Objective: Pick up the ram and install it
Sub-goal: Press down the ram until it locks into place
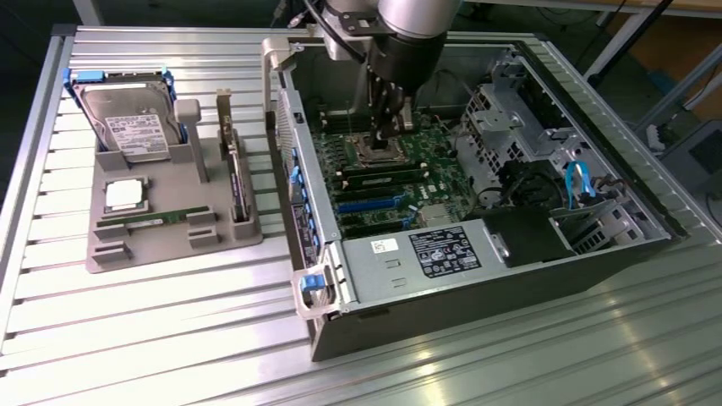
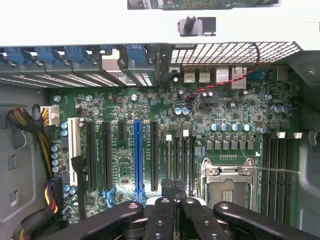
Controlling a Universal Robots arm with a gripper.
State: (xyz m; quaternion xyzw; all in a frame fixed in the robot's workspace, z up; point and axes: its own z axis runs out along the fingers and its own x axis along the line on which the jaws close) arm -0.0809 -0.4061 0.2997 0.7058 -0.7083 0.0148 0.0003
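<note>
Inside the open computer case (image 1: pixel 587 254), the closed gripper (image 1: pixel 390 135) presses the ram (image 2: pixel 176 165) at its motherboard (image 2: pixel 125 150) slot.

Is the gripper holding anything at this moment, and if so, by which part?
The gripper is shut inside the computer case, over the motherboard. The ram is not between its fingers.

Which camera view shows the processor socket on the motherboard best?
The wrist view: the processor socket lies close under the camera, its metal frame plain and nearly whole. In the exterior view the processor socket looks small and is partly hidden behind the fingers.
</note>
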